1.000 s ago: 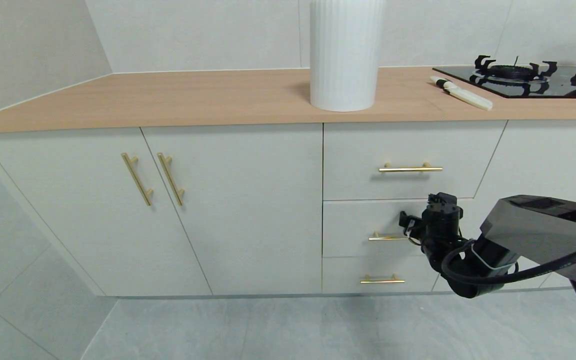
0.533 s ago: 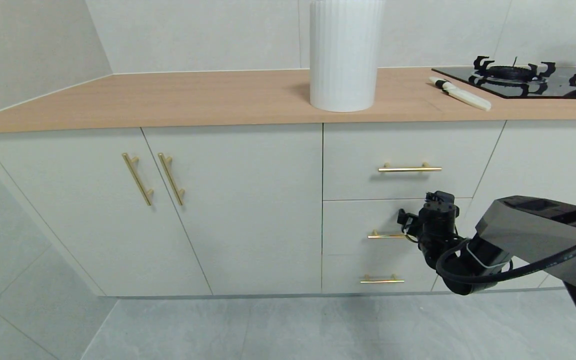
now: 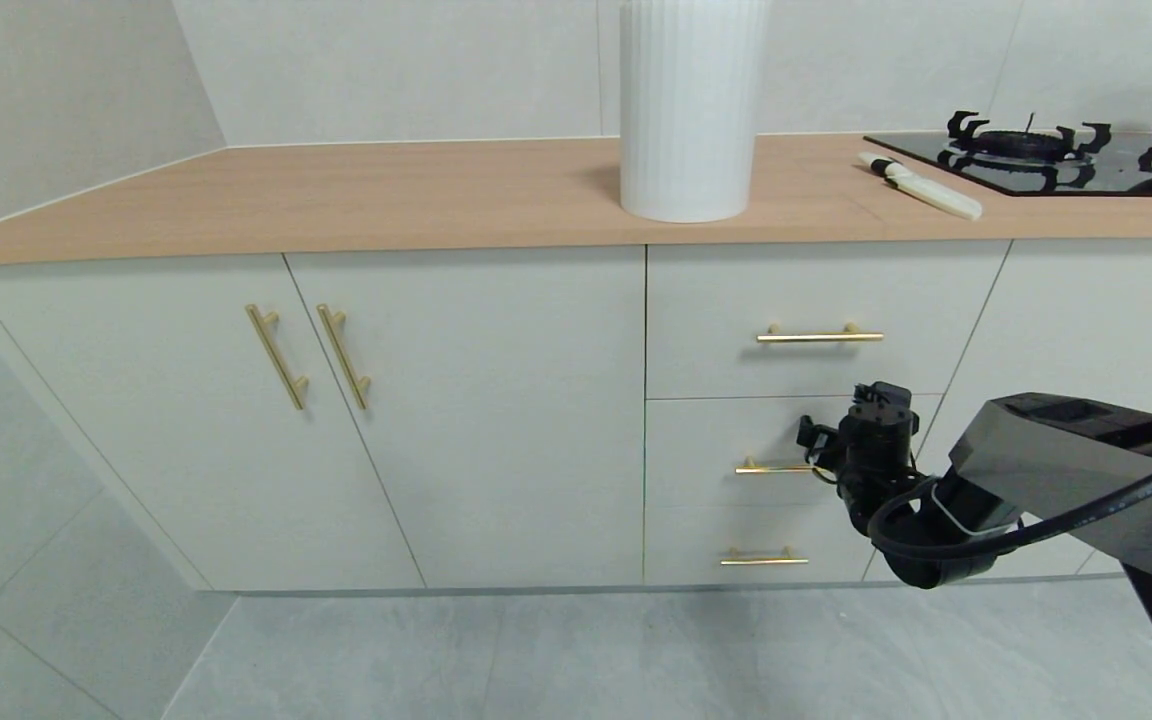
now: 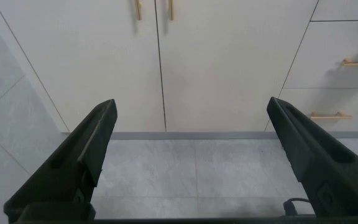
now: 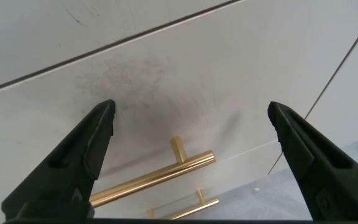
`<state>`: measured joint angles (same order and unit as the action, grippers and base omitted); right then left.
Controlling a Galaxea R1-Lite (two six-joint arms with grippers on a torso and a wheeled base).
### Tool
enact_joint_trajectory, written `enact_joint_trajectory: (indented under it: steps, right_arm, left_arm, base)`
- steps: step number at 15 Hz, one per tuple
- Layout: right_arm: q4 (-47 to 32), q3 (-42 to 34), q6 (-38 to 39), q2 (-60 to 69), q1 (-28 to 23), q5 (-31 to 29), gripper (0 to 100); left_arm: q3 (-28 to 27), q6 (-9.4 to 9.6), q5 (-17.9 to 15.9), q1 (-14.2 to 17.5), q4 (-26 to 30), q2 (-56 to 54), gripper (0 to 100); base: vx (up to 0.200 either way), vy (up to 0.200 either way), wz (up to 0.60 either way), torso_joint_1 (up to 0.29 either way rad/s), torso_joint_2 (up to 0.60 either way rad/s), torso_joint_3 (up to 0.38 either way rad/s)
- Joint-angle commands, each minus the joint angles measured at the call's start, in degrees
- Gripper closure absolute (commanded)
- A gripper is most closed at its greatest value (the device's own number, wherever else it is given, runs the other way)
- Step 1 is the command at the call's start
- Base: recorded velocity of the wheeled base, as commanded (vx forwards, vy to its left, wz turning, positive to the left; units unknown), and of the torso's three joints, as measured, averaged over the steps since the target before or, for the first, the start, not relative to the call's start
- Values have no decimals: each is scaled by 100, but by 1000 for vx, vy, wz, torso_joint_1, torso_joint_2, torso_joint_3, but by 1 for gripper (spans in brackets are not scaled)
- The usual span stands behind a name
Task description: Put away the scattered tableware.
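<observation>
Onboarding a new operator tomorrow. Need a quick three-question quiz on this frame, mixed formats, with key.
1. True or false: the right gripper is shut on the middle drawer's handle.
2. Where does the knife lie? A) in an open drawer B) on the counter, between the white ribbed container and the hob C) in a sink
3. Fill in: the drawer stack has ___ brass handles, one above another.

Key: 1 false, its fingers are spread wide and the handle is not clamped. 2 B. 3 three.
</observation>
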<state>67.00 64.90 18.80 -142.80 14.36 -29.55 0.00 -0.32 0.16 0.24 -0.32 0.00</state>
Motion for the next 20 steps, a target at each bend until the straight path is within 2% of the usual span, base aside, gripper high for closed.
enact_joint_trajectory:
  steps: [1, 4, 8, 12, 16, 18, 20]
  right_arm:
    - [-3, -22, 1, 42, 5, 2, 0]
    - [-3, -171, -8, 165, 23, -16, 0]
    - [-11, -909, -8, 903, 155, 11, 0]
    - [-29, -2562, -96, 2485, 550, -42, 0]
    - [-20, -3862, -307, 4155, 832, -517, 0]
    - [-29, -4381, -447, 4964, 972, -569, 0]
    - [-20, -4794, -711, 5658, 1086, -877, 0]
  left_arm:
    - [0, -3, 2, 2, -3, 0, 0]
    - [0, -3, 2, 2, -3, 0, 0]
    - [0, -3, 2, 2, -3, 0, 0]
    - [0, -3, 2, 2, -3, 0, 0]
    - [0, -3, 2, 2, -3, 0, 0]
    - [0, -3, 2, 2, -3, 0, 0]
    - [0, -3, 2, 2, -3, 0, 0]
  base:
    - [0, 0, 0, 0, 0, 0]
    - [0, 0, 0, 0, 0, 0]
    - [0, 0, 0, 0, 0, 0]
    - [0, 0, 0, 0, 0, 0]
    - [0, 0, 0, 0, 0, 0]
    - [0, 0, 0, 0, 0, 0]
    - [0, 0, 0, 0, 0, 0]
